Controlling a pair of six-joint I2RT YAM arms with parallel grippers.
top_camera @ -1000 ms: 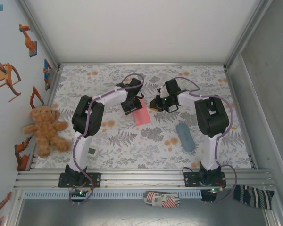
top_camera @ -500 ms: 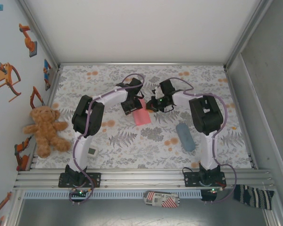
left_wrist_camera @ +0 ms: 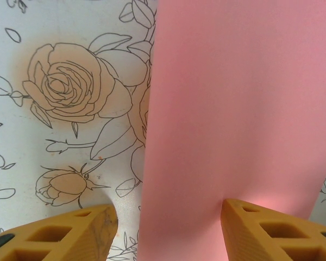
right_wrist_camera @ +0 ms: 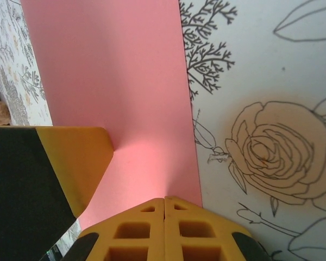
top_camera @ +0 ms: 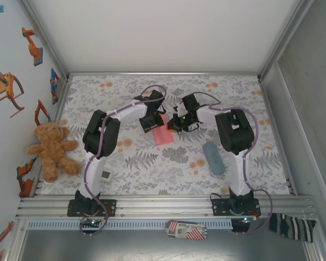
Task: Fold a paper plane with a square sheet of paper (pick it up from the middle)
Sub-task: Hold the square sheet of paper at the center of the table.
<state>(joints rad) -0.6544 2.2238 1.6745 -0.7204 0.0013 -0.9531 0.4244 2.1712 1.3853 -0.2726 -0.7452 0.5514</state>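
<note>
The square sheet of paper (top_camera: 164,134) is a salmon-pink oblong lying flat on the flowered tablecloth, mid-table. My left gripper (top_camera: 150,123) stands over its left part, open. In the left wrist view its jaws (left_wrist_camera: 168,220) straddle the sheet's (left_wrist_camera: 233,109) left edge: one fingertip (left_wrist_camera: 244,215) rests on the pink paper and the other (left_wrist_camera: 87,223) is over the cloth. My right gripper (top_camera: 174,126) is at the sheet's right side. In the right wrist view its fingers (right_wrist_camera: 164,200) are shut together, tips down on the paper (right_wrist_camera: 114,76) near its right edge. Nothing is between them.
A grey-blue oblong pouch (top_camera: 213,157) lies to the right of the paper, nearer the front. A teddy bear (top_camera: 51,149) sits at the table's left edge. A striped box (top_camera: 187,230) and a dark cloth (top_camera: 290,225) lie below the front rail.
My right gripper has moved left onto the paper's right edge and its jaws have closed. The left arm and the paper have not moved.
</note>
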